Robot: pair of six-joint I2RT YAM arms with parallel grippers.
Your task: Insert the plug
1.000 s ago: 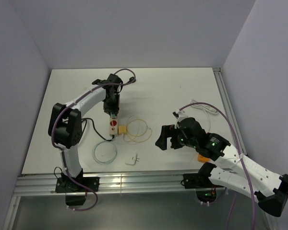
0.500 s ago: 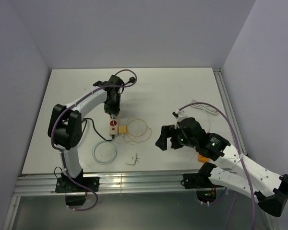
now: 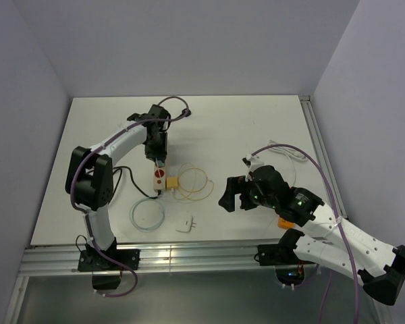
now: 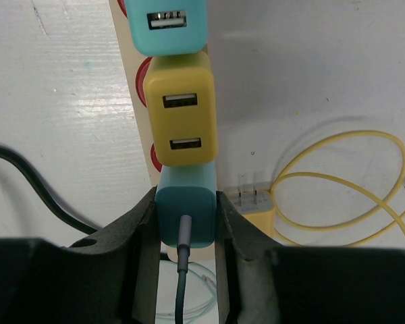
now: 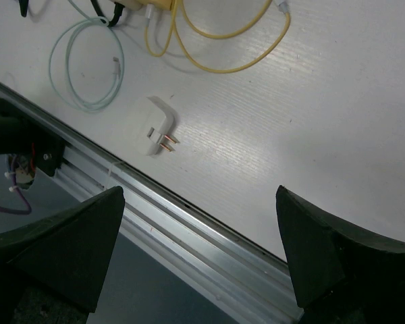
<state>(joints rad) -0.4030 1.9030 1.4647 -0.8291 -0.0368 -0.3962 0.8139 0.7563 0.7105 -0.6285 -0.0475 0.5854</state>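
My left gripper (image 4: 185,233) is shut on a teal plug (image 4: 185,214) with a grey cable leaving its back. The plug sits over the white power strip (image 4: 136,115), right against a yellow charger (image 4: 181,118) seated in the strip. A second teal charger (image 4: 167,25) sits beyond that. The plug's prongs are hidden. In the top view the left gripper (image 3: 157,154) stands at the far end of the strip (image 3: 160,179). My right gripper (image 3: 231,194) is open and empty, hovering over the table's front right, its fingers (image 5: 67,243) wide apart.
A yellow plug (image 4: 256,209) with a coiled yellow cable (image 3: 193,183) lies just right of the strip. A pale green cable coil (image 3: 147,216) and a loose white plug (image 3: 185,224) lie near the front edge. The metal rail (image 5: 189,223) runs along it.
My left wrist has rocked slightly over the strip while holding the plug; the gripper stays in about the same place. The right arm has not moved.
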